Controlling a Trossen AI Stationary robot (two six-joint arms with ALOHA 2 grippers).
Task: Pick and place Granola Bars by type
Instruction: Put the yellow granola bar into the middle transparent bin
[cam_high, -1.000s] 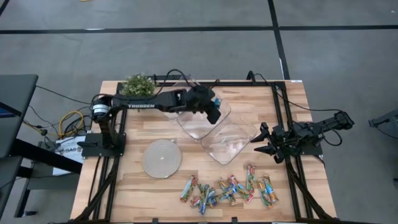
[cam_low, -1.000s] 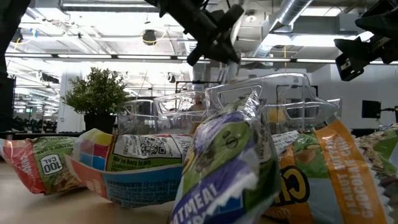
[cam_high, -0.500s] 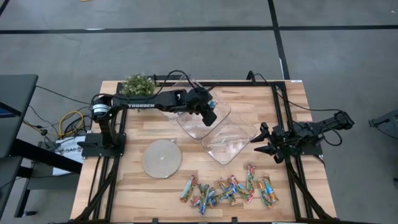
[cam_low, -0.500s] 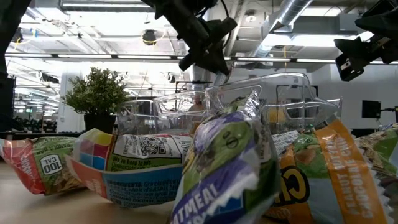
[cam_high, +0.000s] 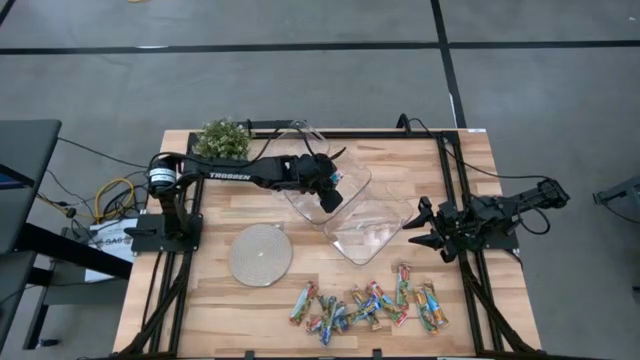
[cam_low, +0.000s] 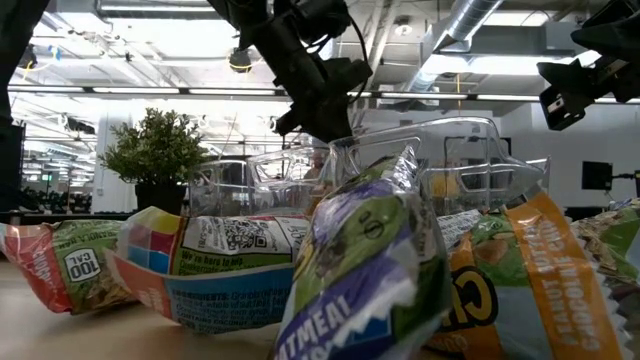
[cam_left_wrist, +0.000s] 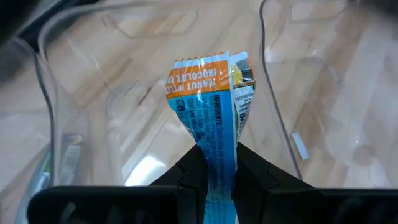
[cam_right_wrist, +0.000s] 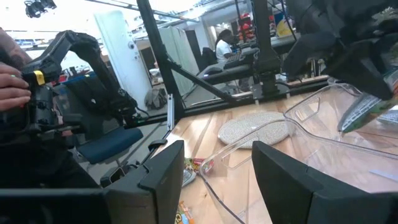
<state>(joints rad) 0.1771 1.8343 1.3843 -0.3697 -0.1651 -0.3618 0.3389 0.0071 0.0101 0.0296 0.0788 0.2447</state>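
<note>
My left gripper (cam_high: 328, 192) reaches out over the far clear tray (cam_high: 352, 178) and is shut on a blue-and-white granola bar with an orange end (cam_left_wrist: 210, 99). The other granola bars (cam_high: 365, 305), blue-and-white and multicoloured, lie in a loose row on the wood near the table's front edge. They fill the foreground of the low view (cam_low: 370, 260). A second clear tray (cam_high: 385, 238) stands beside the first. My right gripper (cam_right_wrist: 217, 180) waits open at the table's right edge (cam_high: 432, 232), holding nothing. My left gripper pinches one end of the bar (cam_left_wrist: 216, 163) between its two fingers. The fingers slant down from the table's left side and lie along the bar. The bar sticks out ahead of them, orange end (cam_left_wrist: 202, 79) foremost, lifted above the clear tray's floor.
A round grey disc (cam_high: 260, 254) lies left of the bars. A small potted plant (cam_high: 222, 137) stands at the far left corner. Black frame rails (cam_high: 455, 190) run along the table's sides. A person's hand (cam_right_wrist: 12, 81) shows beyond the table in the right wrist view.
My left gripper has sunk toward the far clear tray, shifted a little toward the table's left edge and tipped further downward. It stays shut on the bar, which has come down with it into the tray's opening.
</note>
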